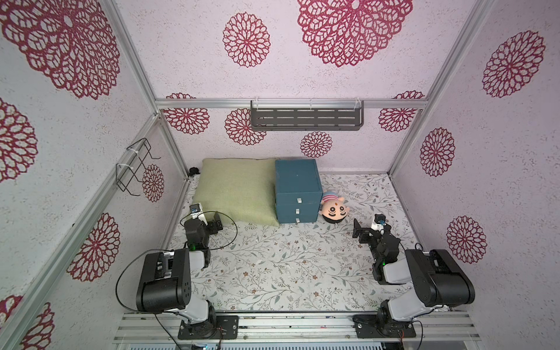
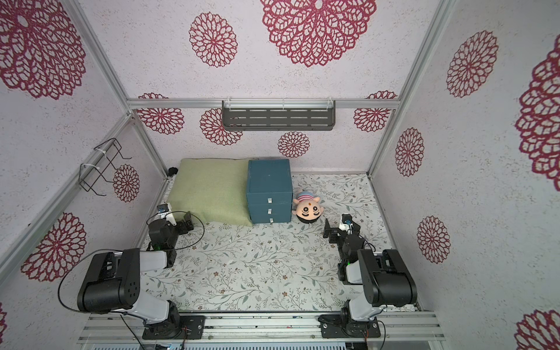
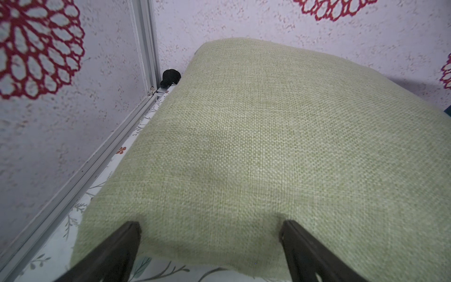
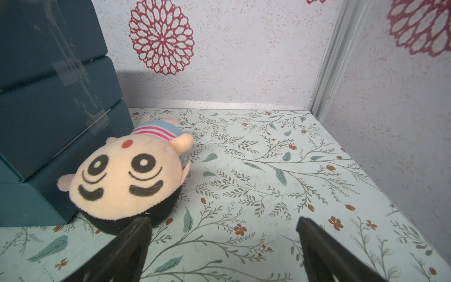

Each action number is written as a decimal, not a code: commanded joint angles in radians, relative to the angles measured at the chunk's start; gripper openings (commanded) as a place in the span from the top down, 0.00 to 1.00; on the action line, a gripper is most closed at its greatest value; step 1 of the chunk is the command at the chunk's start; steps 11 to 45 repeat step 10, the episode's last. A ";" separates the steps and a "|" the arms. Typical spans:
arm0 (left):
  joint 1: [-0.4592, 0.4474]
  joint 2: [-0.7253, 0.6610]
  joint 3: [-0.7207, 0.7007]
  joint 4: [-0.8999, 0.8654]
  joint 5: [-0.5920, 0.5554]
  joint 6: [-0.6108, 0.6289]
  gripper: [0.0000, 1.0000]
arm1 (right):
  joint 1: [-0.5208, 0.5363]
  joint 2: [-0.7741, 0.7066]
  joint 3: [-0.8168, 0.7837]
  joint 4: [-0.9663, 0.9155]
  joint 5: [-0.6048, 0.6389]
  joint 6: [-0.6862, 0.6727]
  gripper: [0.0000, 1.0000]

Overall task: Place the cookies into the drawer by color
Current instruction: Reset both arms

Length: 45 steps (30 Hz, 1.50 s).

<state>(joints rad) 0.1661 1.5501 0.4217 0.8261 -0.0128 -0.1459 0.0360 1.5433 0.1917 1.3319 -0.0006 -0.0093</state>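
Cookies show in no view. The chest of drawers, all shut, stands at the worktop's back edge, slightly nearer the right fingers than the left fingers; both pairs gape wide, empty.

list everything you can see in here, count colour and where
cushion: 1, green, far left of table, beside drawer
drawer: 1 chest of three, teal, far middle, all shut
toy: 1, peach plush, lying right of drawer
shelf: 1, grey, back wall
wire rack: 1, black, left wall
table: 1, floral cover
cookies: none in view
left arm: black and white, by cushion, jaws open
right arm: black and white, by toy, jaws open
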 commanded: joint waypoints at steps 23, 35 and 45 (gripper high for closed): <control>-0.004 -0.006 0.004 0.029 -0.006 0.011 0.03 | 0.002 -0.009 0.014 0.018 -0.001 -0.017 0.01; -0.004 -0.006 0.004 0.029 -0.006 0.011 0.03 | 0.002 -0.009 0.014 0.018 -0.001 -0.017 0.01; -0.004 -0.006 0.004 0.029 -0.006 0.011 0.03 | 0.002 -0.009 0.014 0.018 -0.001 -0.017 0.01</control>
